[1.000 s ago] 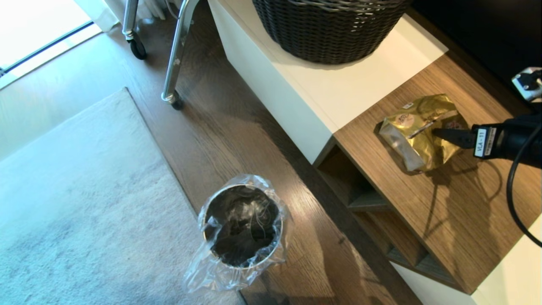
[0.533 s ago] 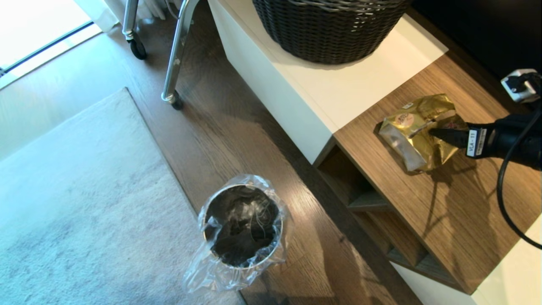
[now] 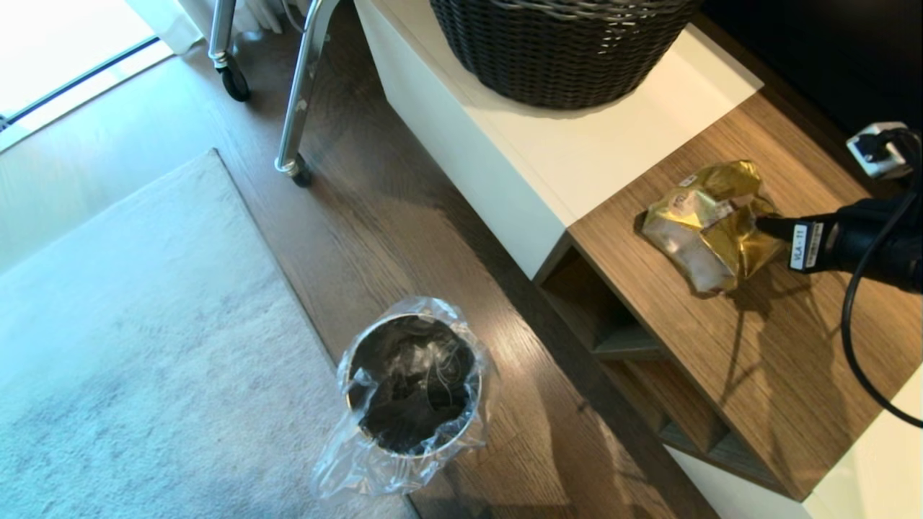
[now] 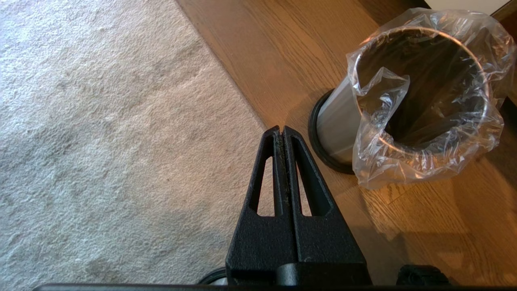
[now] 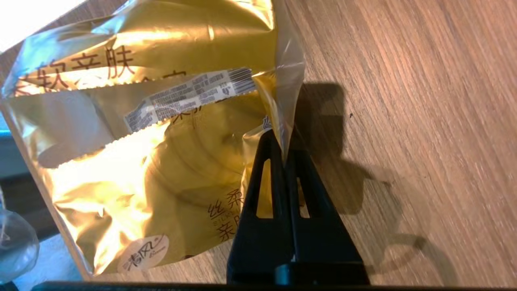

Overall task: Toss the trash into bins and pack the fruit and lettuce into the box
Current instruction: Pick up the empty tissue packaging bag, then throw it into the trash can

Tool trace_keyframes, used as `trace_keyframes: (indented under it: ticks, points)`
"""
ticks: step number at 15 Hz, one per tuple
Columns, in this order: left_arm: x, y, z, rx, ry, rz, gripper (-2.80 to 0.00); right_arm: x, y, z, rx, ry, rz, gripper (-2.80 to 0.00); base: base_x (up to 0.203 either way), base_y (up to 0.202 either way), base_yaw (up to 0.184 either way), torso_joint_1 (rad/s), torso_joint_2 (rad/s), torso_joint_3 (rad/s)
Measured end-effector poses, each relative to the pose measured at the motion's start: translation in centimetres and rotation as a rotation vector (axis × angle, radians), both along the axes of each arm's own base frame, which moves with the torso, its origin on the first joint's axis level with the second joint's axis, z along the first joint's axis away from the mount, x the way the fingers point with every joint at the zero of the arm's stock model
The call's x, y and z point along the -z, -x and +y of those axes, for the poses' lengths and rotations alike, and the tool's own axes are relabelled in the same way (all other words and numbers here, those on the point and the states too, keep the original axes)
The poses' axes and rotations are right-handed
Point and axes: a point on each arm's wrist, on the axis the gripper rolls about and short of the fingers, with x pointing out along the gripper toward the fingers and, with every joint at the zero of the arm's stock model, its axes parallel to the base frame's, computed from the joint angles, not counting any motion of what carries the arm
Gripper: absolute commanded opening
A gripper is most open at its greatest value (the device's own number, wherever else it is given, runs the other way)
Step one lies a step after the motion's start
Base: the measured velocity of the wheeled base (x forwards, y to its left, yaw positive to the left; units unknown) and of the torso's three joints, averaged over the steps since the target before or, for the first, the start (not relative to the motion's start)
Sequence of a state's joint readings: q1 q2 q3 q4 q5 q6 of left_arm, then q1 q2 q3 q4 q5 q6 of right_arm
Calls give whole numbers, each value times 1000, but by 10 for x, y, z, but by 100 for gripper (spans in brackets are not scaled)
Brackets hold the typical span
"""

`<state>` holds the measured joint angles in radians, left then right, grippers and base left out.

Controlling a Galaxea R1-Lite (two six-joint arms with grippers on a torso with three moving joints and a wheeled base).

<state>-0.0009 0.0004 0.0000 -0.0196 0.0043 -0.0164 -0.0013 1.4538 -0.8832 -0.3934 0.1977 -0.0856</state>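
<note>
Gold wrapper [image 3: 710, 227] pinched on the wooden tabletop [image 3: 779, 346].

The right pincer [image 5: 284, 155] was clamped together on the wrapper's clear edge; the wrapper lay crumpled beside a white cabinet top [image 3: 577, 144] carrying a dark woven basket [image 3: 555, 50]. Below, on the wood floor [image 3: 404, 238], a lined steel bin [image 3: 411, 386] stood at the edge of a pale rug [image 3: 144, 346]. The left pincer [image 4: 281, 133] hung pressed together, empty, near that bin.
</note>
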Motion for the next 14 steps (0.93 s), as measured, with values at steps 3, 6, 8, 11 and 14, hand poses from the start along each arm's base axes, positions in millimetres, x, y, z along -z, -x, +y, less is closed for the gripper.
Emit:
trace_keyframes:
  ticks: [3, 6, 8, 11, 14]
  points:
    - [0, 0, 0, 0, 0, 0, -280, -3, 3, 0, 0, -2, -10, -280, 0, 0, 0, 0, 0, 0]
    - [0, 0, 0, 0, 0, 0, -280, -9, 10, 0, 1, -4, -35, -280, 0, 0, 0, 0, 0, 0]
    - [0, 0, 0, 0, 0, 0, -280, -12, 19, 0, 3, -5, -51, -280, 0, 0, 0, 0, 0, 0]
    - [0, 0, 0, 0, 0, 0, -280, -17, 37, -1, 15, -4, -78, -280, 0, 0, 0, 0, 0, 0]
    - [0, 0, 0, 0, 0, 0, -280, -18, 55, -3, 82, 5, -104, -280, 0, 0, 0, 0, 0, 0]
